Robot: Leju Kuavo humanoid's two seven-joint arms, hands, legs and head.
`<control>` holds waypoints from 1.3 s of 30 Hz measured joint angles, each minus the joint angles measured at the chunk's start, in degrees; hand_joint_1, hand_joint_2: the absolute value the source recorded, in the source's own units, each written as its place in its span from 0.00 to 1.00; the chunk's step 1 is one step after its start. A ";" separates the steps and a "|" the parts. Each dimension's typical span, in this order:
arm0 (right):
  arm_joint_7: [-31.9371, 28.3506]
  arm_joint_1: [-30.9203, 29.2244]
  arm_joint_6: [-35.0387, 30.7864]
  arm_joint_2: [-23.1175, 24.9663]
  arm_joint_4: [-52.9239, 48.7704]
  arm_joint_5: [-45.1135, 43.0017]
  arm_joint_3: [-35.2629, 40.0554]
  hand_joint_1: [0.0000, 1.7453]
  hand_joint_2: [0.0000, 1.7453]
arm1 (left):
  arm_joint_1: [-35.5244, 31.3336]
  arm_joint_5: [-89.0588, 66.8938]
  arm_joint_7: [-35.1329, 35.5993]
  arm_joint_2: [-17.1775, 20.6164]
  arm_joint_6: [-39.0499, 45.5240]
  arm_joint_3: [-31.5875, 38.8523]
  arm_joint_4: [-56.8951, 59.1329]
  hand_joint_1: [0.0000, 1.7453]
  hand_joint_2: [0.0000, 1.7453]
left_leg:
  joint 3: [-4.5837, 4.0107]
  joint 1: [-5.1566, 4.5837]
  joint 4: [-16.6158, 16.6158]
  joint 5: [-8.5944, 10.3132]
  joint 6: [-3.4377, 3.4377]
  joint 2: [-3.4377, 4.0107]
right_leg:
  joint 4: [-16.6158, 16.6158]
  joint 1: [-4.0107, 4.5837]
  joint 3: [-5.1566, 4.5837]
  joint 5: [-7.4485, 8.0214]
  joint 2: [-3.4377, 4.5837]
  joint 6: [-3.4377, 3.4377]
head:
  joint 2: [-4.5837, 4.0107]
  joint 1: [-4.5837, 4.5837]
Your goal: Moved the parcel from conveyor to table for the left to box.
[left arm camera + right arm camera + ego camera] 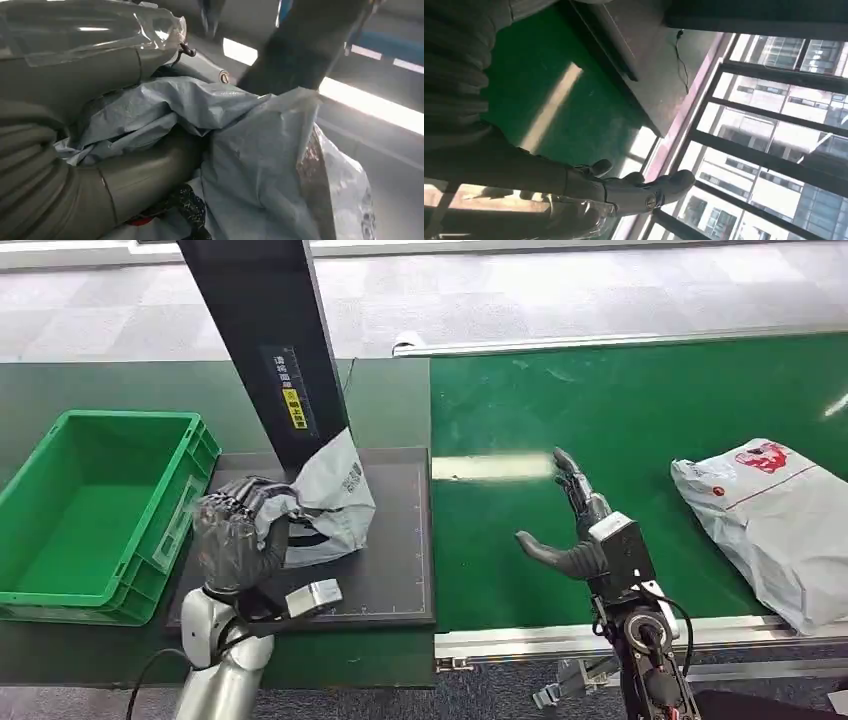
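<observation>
A grey plastic parcel is held crumpled over the dark table pad, in front of a black post. My left hand grips its near side; close up, the grey film of the parcel bunches around the thumb. My right hand hovers over the green conveyor belt with fingers spread and nothing in it, also seen as the right hand. A second grey and white parcel with red print lies on the belt at the far right.
A green plastic crate sits to the left of the pad, holding nothing. The black post rises from the pad's back edge. The belt's metal rail runs along its near edge.
</observation>
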 measured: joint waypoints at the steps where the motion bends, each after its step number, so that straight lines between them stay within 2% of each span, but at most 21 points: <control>1: -0.22 -0.03 -0.07 -0.11 0.35 -0.06 0.09 0.00 1.00 | -0.31 -0.37 -0.07 0.00 0.00 1.19 -1.86 1.00 1.00 | 0.00 0.00 0.00 0.00 0.00 -0.01 | 0.00 0.00 0.00 0.00 0.00 0.00 | 0.00 0.02; 9: -0.57 -0.06 -0.17 -0.61 1.59 -0.06 0.74 0.00 1.00 | -1.75 -0.87 -0.13 -0.15 0.00 5.31 -8.39 1.00 1.00 | -0.02 -0.02 0.01 0.00 0.00 -0.01 | 0.00 -0.01 0.00 0.00 0.00 0.00 | 0.00 0.02; 19: -0.66 -0.25 -0.35 -0.92 2.75 -0.11 1.05 0.00 1.00 | -8.84 -1.24 -0.20 2.93 -0.02 9.68 -11.29 1.00 1.00 | -0.02 -0.01 0.00 0.01 0.00 -0.01 | 0.00 -0.01 -0.04 0.00 0.00 0.00 | 0.00 0.02; 21: -0.70 -0.31 -0.72 -1.37 3.04 -0.28 1.44 0.00 1.00 | -12.12 -1.91 -0.20 3.89 -0.04 11.17 -8.26 1.00 1.00 | -0.05 -0.01 0.01 0.07 0.02 -0.04 | 0.00 0.00 -0.05 0.00 -0.07 0.00 | 0.00 0.02; 23: -0.68 -0.32 -0.76 -1.88 3.10 -0.31 1.62 0.00 1.00 | -18.10 -5.61 0.05 5.38 -0.07 13.95 -2.99 1.00 1.00 | -0.09 -0.01 0.01 0.14 -0.02 -0.11 | 0.00 0.00 -0.04 0.03 -0.14 -0.02 | 0.00 0.04; 27: -0.20 0.01 -0.70 -3.13 3.06 -0.76 1.90 0.00 1.00 | -30.59 -16.12 7.94 10.02 -0.07 21.90 10.18 1.00 1.00 | -0.08 0.01 0.01 0.25 -0.11 0.08 | 0.02 0.02 -0.12 0.20 0.02 -0.11 | 0.00 0.04; 32: 0.02 0.41 -0.68 -4.07 3.04 -0.96 2.01 0.00 1.00 | -37.55 -19.09 11.63 14.03 -0.04 25.87 19.13 1.00 1.00 | -0.14 0.01 0.01 0.25 -0.11 0.06 | 0.05 0.02 -0.18 0.20 0.06 -0.10 | 0.00 0.07; 33: 0.24 0.42 -0.68 -4.06 3.01 -0.92 2.08 0.00 1.00 | -38.29 -20.97 14.48 14.78 -0.04 26.03 20.27 1.00 1.00 | -0.16 0.01 0.01 0.25 -0.11 0.06 | 0.06 0.02 -0.21 0.20 0.05 -0.10 | 0.00 0.02; 36: 0.81 0.93 -0.66 -4.17 2.32 -0.15 2.19 0.00 1.00 | -42.30 -25.28 31.88 21.29 -0.04 23.65 28.60 1.00 1.00 | -0.22 0.01 0.00 0.24 -0.12 0.39 | 0.06 0.02 -0.35 0.21 0.31 -0.10 | 0.00 0.00; 39: 1.20 1.86 -0.66 -4.74 1.62 0.00 2.19 0.00 1.00 | -46.47 -25.51 39.97 27.26 -0.04 22.66 36.98 1.00 1.00 | -0.24 0.03 -0.01 0.24 -0.12 0.40 | 0.07 0.04 -0.39 0.20 0.33 -0.11 | 0.00 0.04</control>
